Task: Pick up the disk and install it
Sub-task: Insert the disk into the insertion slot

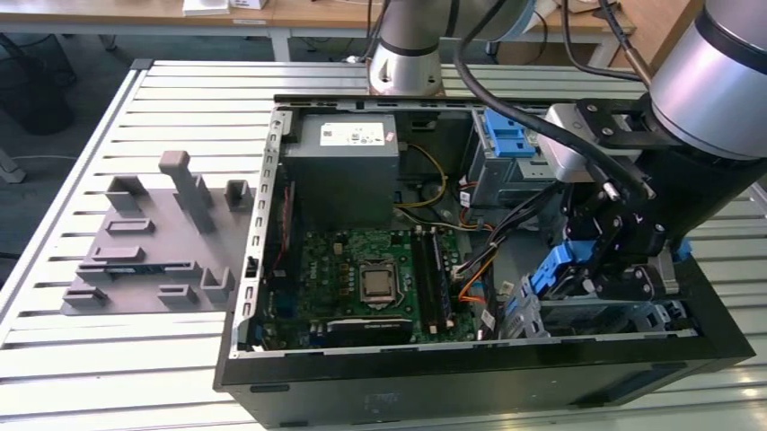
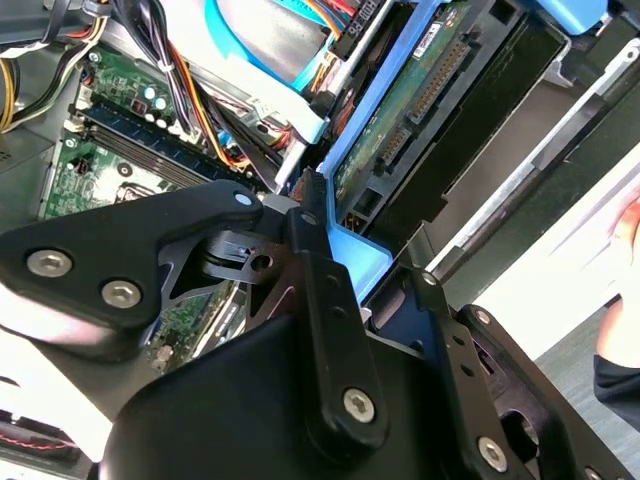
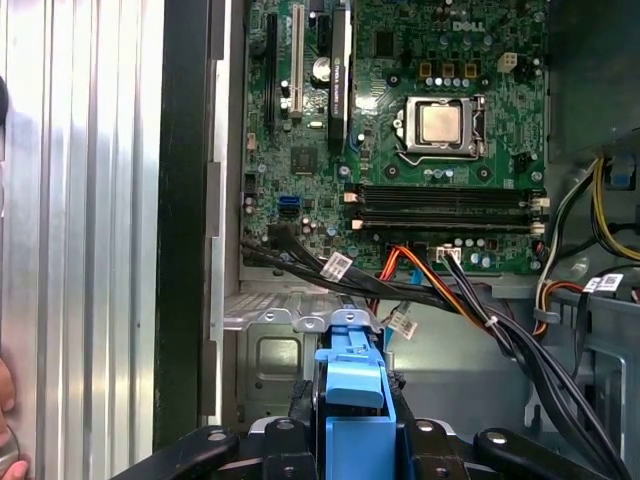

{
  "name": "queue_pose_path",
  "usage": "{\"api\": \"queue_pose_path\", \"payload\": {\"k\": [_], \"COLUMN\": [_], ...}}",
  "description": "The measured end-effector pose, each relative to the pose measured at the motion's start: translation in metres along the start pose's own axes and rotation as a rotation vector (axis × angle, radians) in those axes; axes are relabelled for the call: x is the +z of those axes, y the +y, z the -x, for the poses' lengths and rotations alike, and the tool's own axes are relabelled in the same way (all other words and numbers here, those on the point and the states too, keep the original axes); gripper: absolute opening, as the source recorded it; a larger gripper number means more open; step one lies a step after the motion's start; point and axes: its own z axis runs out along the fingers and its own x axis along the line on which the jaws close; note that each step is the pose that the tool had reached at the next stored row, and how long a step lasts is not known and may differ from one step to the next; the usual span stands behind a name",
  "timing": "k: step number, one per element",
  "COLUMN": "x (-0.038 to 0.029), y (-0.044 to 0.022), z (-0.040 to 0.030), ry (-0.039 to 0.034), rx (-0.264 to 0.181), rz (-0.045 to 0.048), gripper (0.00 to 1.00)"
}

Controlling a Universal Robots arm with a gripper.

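Disk [image 2: 415, 95] clamped btwn 2 fingers [image 2: 322, 275], standing on edge inside open PC case [image 1: 480, 352].

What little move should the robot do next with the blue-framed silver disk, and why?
Probably ease it down a little toward the bay: the gripper holds the blue-framed silver disk on edge over the grey metal drive bay, not yet seated; black cables lie close beside.
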Motion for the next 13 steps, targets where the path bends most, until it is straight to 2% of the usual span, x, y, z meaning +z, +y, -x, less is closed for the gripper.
{"api": "queue_pose_path", "payload": {"k": [11,12,13], "x": [0.0054,0.0057,0.0058], "y": [-0.0001,-0.0002,-0.0002], "z": [-0.0001,0.0000,-0.0001], "ry": [0.0002,0.0002,0.0004], "rx": [0.000,0.000,0.000], "rz": [-0.0010,-0.0011,-0.0011], "gripper": [0.38,0.44,0.44]}}
